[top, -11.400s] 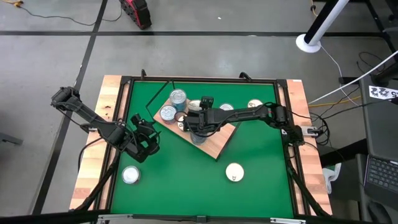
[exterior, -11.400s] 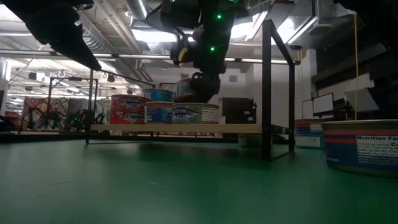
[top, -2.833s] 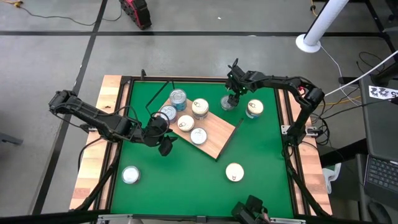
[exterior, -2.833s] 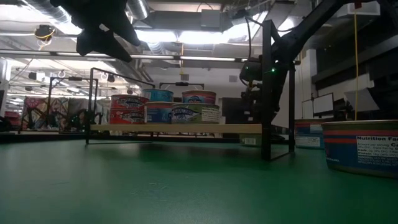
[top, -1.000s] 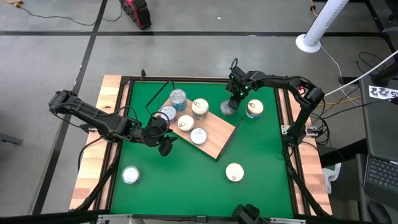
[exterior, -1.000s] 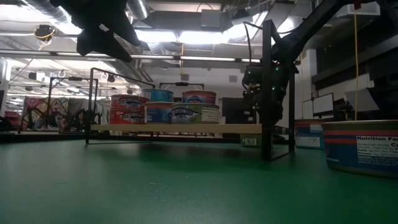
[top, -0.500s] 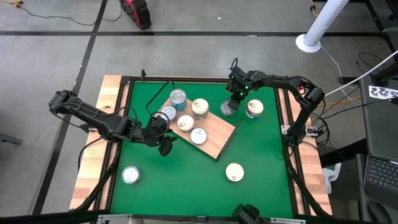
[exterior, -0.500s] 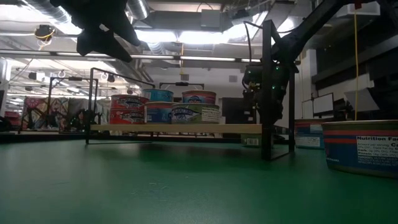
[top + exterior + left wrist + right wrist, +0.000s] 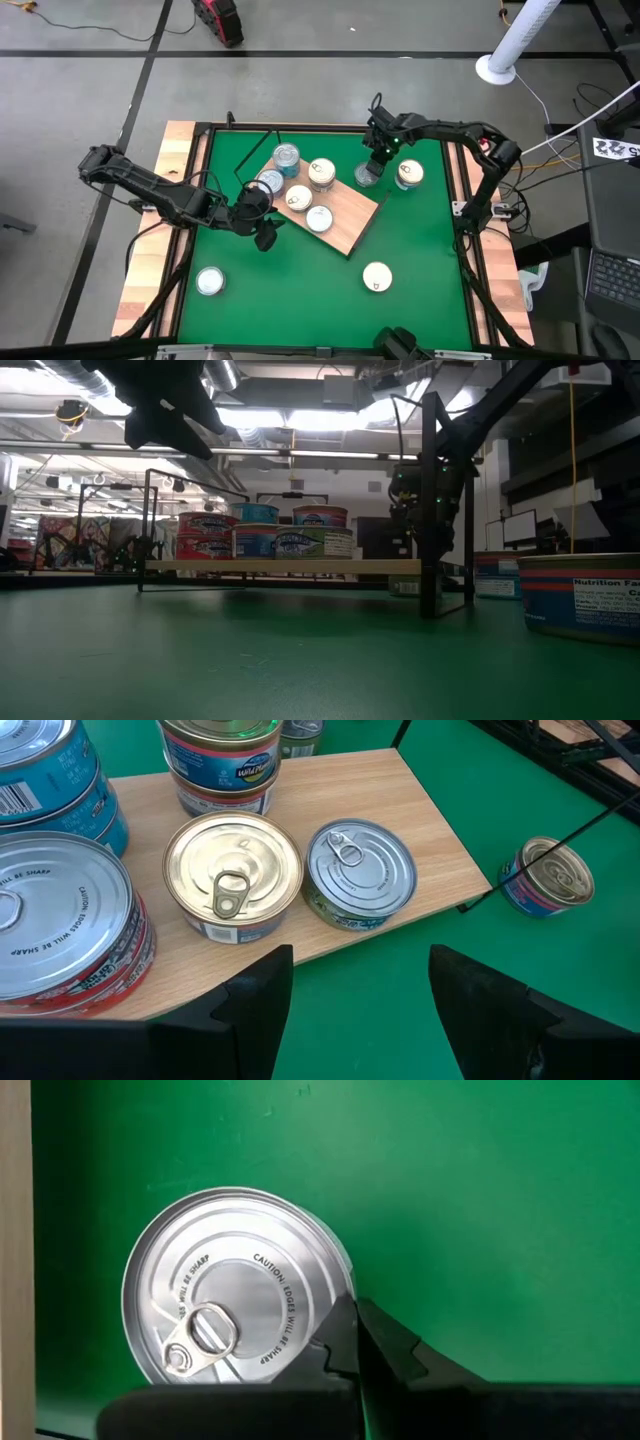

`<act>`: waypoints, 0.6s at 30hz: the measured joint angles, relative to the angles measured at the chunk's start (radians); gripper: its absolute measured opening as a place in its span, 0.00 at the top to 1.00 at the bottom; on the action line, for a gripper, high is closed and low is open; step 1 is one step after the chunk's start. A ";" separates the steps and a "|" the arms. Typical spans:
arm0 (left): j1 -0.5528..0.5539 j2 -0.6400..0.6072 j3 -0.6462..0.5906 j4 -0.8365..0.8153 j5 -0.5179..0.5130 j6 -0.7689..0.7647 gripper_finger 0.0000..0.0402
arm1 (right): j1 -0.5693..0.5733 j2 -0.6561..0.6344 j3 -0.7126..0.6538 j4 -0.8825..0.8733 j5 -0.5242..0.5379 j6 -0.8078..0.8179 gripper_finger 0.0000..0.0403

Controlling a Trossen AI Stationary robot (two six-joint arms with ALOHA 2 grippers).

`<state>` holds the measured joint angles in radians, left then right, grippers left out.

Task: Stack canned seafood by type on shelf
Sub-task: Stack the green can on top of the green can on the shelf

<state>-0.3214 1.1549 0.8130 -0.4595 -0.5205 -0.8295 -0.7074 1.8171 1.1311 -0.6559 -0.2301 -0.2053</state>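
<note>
Tin (image 9: 238,1287) unmoved since a second ago; right gripper (image 9: 357,1342) jaws now pinched together beside it.

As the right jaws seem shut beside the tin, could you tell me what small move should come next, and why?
Probably reopen the right gripper and centre it over the silver-lidded tin before closing again: its jaws are shut together at the tin's rim, not around it, and the tin sits on the green mat, off the shelf.

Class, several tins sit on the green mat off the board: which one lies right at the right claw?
The silver-lidded tin just off the board's far right edge; the shut right claw sits at its rim.
</note>
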 joint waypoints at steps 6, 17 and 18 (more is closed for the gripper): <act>0.000 0.000 0.000 0.000 0.000 0.000 0.43 | 0.000 0.004 0.056 -0.028 0.001 0.001 1.00; 0.000 0.000 0.000 0.000 0.000 0.000 0.43 | 0.000 0.007 0.082 -0.035 0.009 0.003 1.00; 0.000 0.000 0.000 0.000 0.000 0.000 0.43 | 0.000 0.007 0.083 -0.035 0.009 0.003 1.00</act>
<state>-0.3214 1.1549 0.8127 -0.4599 -0.5208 -0.8291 -0.7074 1.8240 1.2137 -0.6910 -0.2214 -0.2028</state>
